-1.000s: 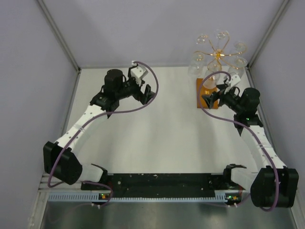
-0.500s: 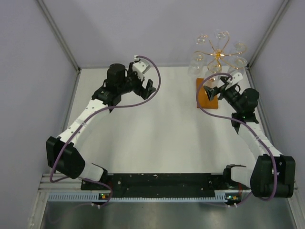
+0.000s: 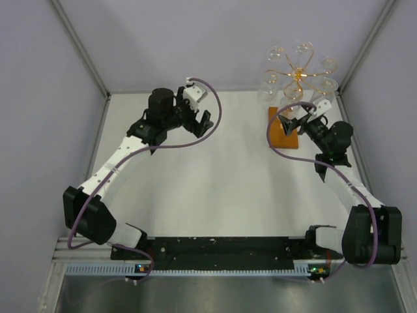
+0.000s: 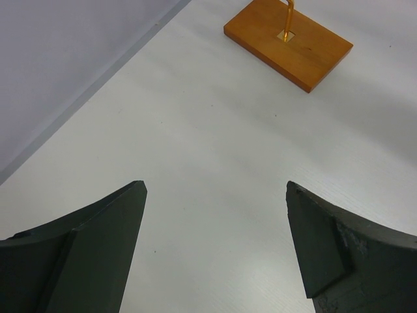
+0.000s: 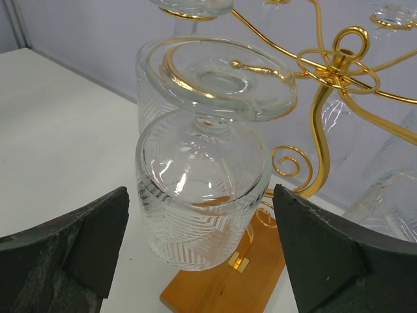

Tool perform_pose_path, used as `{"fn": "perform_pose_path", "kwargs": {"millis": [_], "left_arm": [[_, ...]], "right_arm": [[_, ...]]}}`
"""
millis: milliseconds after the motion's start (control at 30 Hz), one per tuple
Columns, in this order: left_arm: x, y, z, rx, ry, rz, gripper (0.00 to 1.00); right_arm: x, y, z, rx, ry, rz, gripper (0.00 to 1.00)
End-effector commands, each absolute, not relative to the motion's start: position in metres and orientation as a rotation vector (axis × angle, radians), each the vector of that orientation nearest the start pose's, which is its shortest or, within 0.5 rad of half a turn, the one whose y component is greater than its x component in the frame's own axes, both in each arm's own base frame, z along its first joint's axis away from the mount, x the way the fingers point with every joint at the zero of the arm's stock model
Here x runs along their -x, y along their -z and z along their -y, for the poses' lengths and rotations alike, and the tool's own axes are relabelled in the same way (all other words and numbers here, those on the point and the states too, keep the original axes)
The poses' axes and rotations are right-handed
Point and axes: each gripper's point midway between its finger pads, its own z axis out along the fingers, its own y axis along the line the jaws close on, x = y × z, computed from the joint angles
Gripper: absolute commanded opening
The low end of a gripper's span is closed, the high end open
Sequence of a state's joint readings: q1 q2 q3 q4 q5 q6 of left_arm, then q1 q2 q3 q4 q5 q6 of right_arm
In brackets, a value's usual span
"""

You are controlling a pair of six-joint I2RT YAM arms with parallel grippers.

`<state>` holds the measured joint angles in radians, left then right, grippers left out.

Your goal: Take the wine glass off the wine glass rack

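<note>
The wine glass rack [image 3: 298, 73] is a gold wire stand with scroll arms on an orange wooden base [image 3: 280, 134] at the back right. Several clear glasses hang from it upside down. In the right wrist view the nearest wine glass [image 5: 195, 228], ribbed, hangs by its foot [image 5: 221, 78] from a gold arm. My right gripper [image 5: 201, 195] is open, its jaws flanking that glass's bowl with narrow gaps on both sides. In the top view the right gripper [image 3: 294, 121] sits over the base. My left gripper [image 3: 203, 122] hangs open over bare table, holding nothing.
The left wrist view has the rack's wooden base [image 4: 290, 40] and gold stem [image 4: 287, 16] ahead of the left gripper [image 4: 216, 186]. Grey walls close in the table [image 3: 208, 189] at the back and both sides. More hanging glasses [image 5: 391, 195] crowd the right of the rack.
My right arm has reached forward to the rack and its jaws have narrowed a little around the glass. The left arm has barely moved.
</note>
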<state>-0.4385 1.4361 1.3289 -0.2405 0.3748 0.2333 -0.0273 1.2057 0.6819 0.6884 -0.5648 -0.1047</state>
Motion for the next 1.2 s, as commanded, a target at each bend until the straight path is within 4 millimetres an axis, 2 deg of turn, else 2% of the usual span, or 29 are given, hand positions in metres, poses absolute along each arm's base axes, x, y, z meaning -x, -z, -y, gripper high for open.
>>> {"fn": "perform_pose_path", "kwargs": {"millis": [0, 167, 333, 500, 800, 900, 967, 1000, 1167], "left_arm": [[-0.381, -0.310, 0.243, -0.871, 0.471, -1.648, 0.93], [-0.380, -0.311, 0.245, -0.881, 0.459, -1.641, 0.94], [-0.379, -0.311, 0.246, -0.883, 0.454, -1.638, 0.94], [-0.380, -0.310, 0.247, -0.885, 0.457, -1.635, 0.94], [-0.378, -0.309, 0.249, -0.874, 0.477, -1.631, 0.94], [-0.378, -0.309, 0.249, -0.872, 0.483, -1.634, 0.94], [-0.378, -0.308, 0.250, -0.873, 0.484, -1.632, 0.94], [-0.378, -0.309, 0.249, -0.872, 0.485, -1.631, 0.94], [-0.376, -0.308, 0.248, -0.871, 0.484, -1.632, 0.94]], "right_arm": [[-0.403, -0.300, -0.083, 0.553, -0.256, -1.268, 0.89], [-0.410, -0.300, -0.083, 0.541, -0.241, -1.265, 0.87], [-0.416, -0.309, -0.080, 0.511, -0.237, -1.248, 0.84], [-0.417, -0.311, -0.085, 0.552, -0.249, -1.248, 0.65], [-0.403, -0.319, -0.092, 0.600, -0.267, -1.247, 0.41], [-0.398, -0.321, -0.094, 0.613, -0.283, -1.251, 0.24], [-0.395, -0.323, -0.095, 0.613, -0.288, -1.249, 0.03], [-0.395, -0.325, -0.094, 0.606, -0.287, -1.251, 0.00], [-0.391, -0.332, -0.093, 0.597, -0.277, -1.232, 0.00]]}}
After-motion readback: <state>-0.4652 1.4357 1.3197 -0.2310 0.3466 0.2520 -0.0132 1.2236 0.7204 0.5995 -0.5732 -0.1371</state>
